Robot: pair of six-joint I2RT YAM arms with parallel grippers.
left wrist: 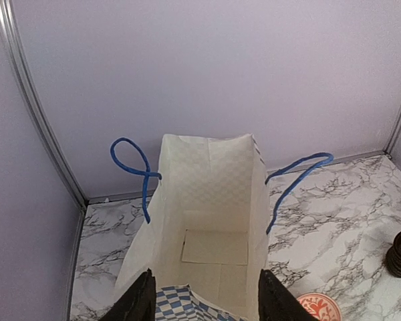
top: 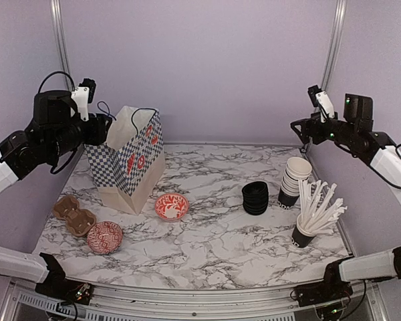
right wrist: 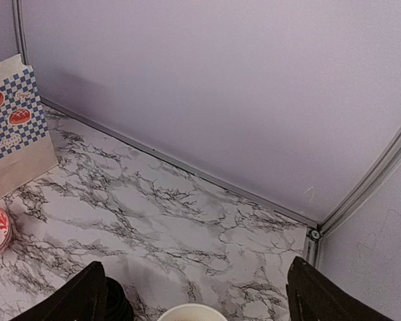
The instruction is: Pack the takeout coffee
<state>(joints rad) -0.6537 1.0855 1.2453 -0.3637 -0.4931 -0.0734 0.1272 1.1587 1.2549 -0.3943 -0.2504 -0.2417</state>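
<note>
Left gripper (left wrist: 206, 284) hovers half-spread over the bag (left wrist: 214, 200) mouth, holding nothing; right gripper (right wrist: 194, 271) hangs wide above the cups (top: 295, 179), apparently staged to pick one.

Your tabletop (top: 214, 234) is marble-look, white with grey veins, smooth with a soft sheen. At ten o'clock the bag (top: 130, 160) is matt paper, printed in blue check outside and plain cream inside, with blue cord handles (left wrist: 142, 180). At eight o'clock the carrier (top: 74, 215) is rough brown pulp card, matt. The red patterned bowls (top: 172, 206) look glazed and glossy. At three o'clock the cups (top: 295, 177) are black paper with cream insides; the lids (top: 255, 198) are black plastic with a dull shine. The straws (top: 319, 204) look matt white. The walls (top: 220, 67) are flat matt lilac, the posts (top: 59, 40) brushed metal. The left claw (left wrist: 206, 277) and right claw (right wrist: 197, 267) show matt black fingers.
</note>
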